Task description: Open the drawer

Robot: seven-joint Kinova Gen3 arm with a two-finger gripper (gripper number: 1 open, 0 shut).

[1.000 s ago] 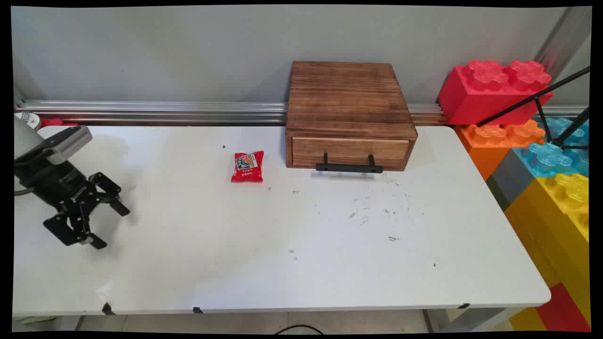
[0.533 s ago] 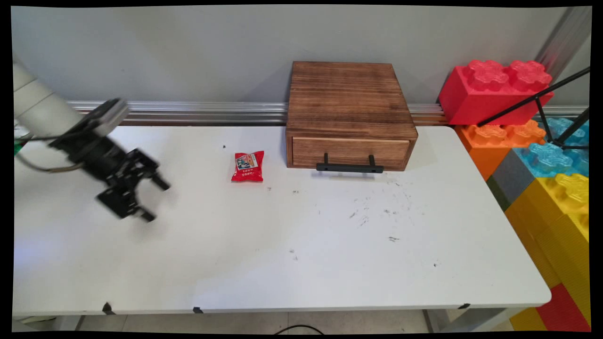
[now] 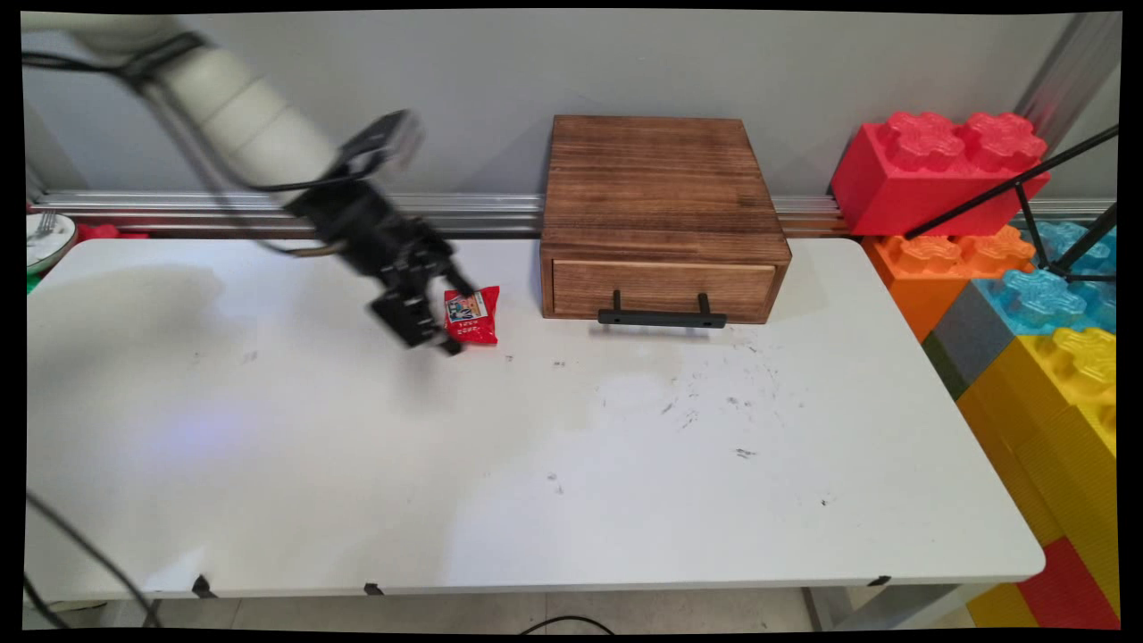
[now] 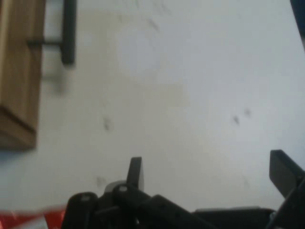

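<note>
The red snack packet (image 3: 471, 315) lies on the white table (image 3: 536, 464) near its far edge, just left of the wooden drawer box (image 3: 661, 219) with its black handle (image 3: 662, 317). The black gripper (image 3: 451, 320) hangs over the packet's left side, fingers (image 4: 135, 172) spread wide, holding nothing. Between the packet and the table's near edge the white top lies bare

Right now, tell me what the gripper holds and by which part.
Nothing. The gripper is open and empty, above the table beside the red snack packet.
</note>
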